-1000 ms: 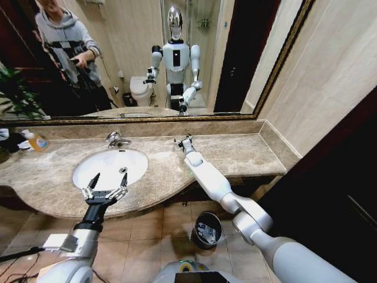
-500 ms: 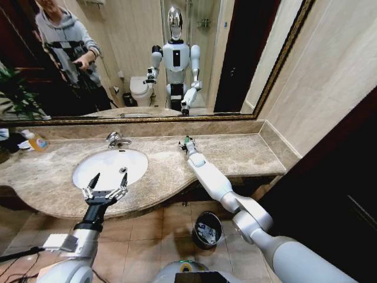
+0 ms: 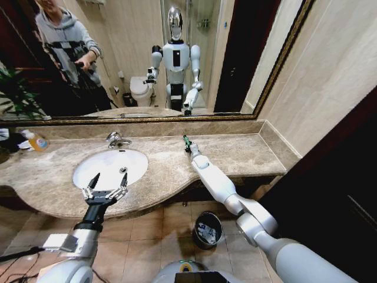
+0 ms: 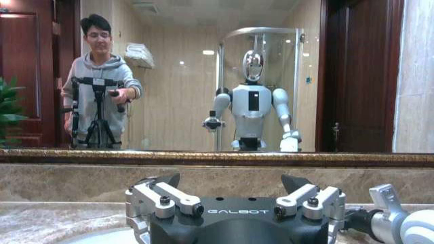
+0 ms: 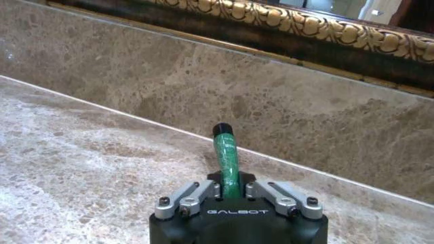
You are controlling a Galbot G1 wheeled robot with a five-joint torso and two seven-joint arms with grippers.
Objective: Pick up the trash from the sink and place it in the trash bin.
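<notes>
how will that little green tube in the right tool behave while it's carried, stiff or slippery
Probably stiff: the green tube sticks out of the right tool almost straight, without drooping. It looks small and thin, so likely light. Its round, glossy body could slip or roll if set down on the countertop.

The countertop (image 3: 235,154) around the right gripper (image 3: 187,142) lies bare, open on both sides, with only the backsplash (image 5: 285,107) close ahead of the green tube (image 5: 226,160) it clamps. Below, the trash bin (image 3: 207,229) stands open-topped on the floor, just beside the right arm.
</notes>
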